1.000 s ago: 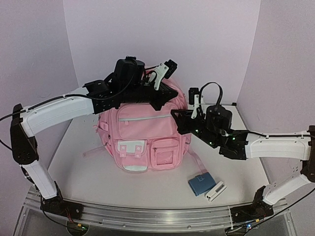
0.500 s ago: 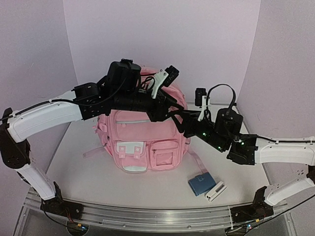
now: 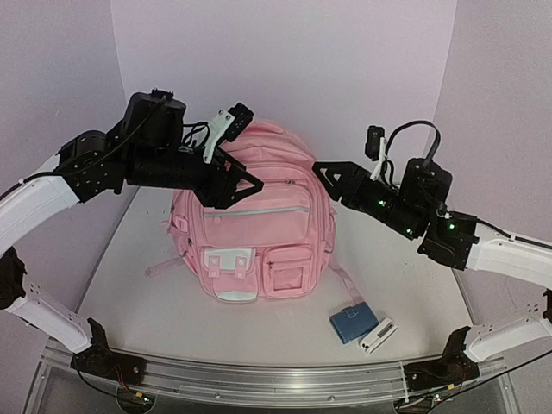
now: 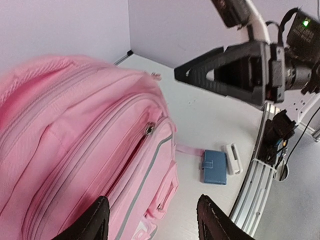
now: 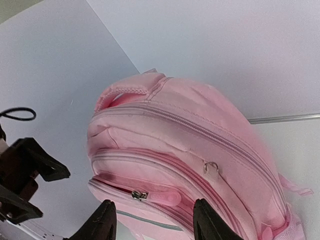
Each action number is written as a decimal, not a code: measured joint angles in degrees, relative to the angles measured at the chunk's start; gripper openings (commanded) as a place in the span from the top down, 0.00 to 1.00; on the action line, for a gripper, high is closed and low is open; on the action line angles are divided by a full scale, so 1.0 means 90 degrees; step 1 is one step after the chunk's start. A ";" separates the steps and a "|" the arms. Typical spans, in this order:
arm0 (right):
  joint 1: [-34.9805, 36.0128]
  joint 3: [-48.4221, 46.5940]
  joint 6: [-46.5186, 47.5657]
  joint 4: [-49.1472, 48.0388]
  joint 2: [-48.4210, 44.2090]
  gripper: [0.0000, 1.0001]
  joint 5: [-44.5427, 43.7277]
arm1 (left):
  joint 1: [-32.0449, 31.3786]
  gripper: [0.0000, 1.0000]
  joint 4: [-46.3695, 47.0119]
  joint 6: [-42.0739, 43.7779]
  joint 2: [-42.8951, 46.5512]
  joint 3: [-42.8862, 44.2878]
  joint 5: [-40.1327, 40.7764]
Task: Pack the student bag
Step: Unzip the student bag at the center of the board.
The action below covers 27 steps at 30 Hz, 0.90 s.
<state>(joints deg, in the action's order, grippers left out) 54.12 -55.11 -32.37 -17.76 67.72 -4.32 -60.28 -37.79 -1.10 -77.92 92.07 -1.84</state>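
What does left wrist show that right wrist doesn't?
Left wrist only: the blue case and white item side by side on the table near the bag, the rail, and the right fingers in the air across from it. Right wrist only: the bag's top handle and the left fingers at the frame's left edge. Both: the bag's upper front with its zips, and the camera's own fingers spread apart at the bottom edge, holding nothing.
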 measured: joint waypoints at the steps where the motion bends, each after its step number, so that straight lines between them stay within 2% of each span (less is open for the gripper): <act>1: -0.0075 -0.0085 -0.0172 0.0038 0.0030 0.53 0.0179 | 0.0020 0.44 -0.0153 0.0037 0.0008 -0.0009 0.0106; 5: -0.0302 -0.0304 -0.0911 0.0176 0.0133 0.60 0.0802 | 0.0038 0.54 -0.0703 0.0245 0.0001 -0.0166 0.0417; 14: -0.0510 -0.0423 -0.1911 0.0426 0.0467 0.63 0.1364 | 0.0038 0.52 -0.1150 0.0538 -0.0089 -0.0296 0.0928; 27: -0.0529 -0.0874 -0.2106 0.0766 0.0932 0.64 0.1320 | 0.0035 0.50 -0.1137 0.0841 0.0030 -0.0476 0.1347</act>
<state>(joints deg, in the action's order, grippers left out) 49.36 -62.98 -51.33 -10.87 76.11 7.56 -59.96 -48.03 6.47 -77.65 87.78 10.29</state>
